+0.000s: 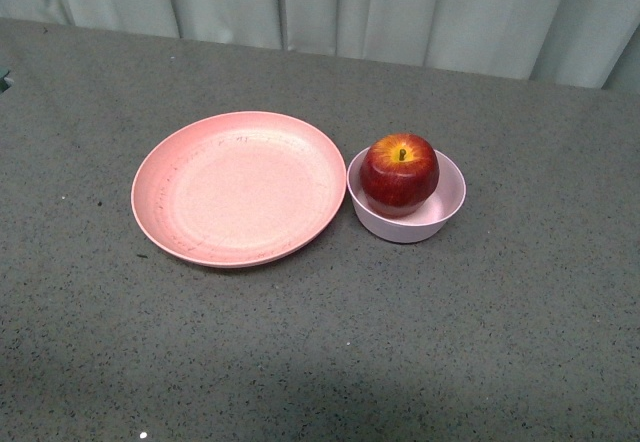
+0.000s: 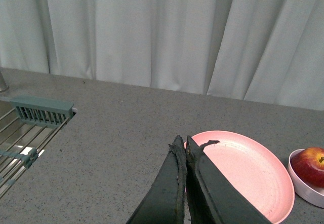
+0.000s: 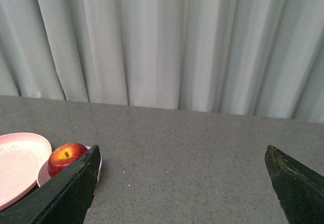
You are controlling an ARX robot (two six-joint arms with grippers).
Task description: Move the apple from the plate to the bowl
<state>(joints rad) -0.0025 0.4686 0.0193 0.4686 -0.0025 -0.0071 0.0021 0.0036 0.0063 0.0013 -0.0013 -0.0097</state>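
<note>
At 3 o'clock of plate [image 1: 240, 188], apple [image 1: 400, 173] sits in bowl [image 1: 407, 198]. Rigid, glossy, slippery; grip across sides. Left end effector [image 2: 183, 145] pressed together, right end effector [image 3: 183, 155] spread.

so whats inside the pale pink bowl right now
The apple sits inside the bowl, stem up, filling most of it and rising above the rim. The bowl's bottom is hidden under the fruit. The plate beside it holds nothing.

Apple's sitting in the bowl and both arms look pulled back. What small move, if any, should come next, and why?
Probably none beyond holding both arms clear. The apple already rests in the bowl, the plate is bare, the right claw is open and holds nothing, and the left claw is shut on nothing.
</note>
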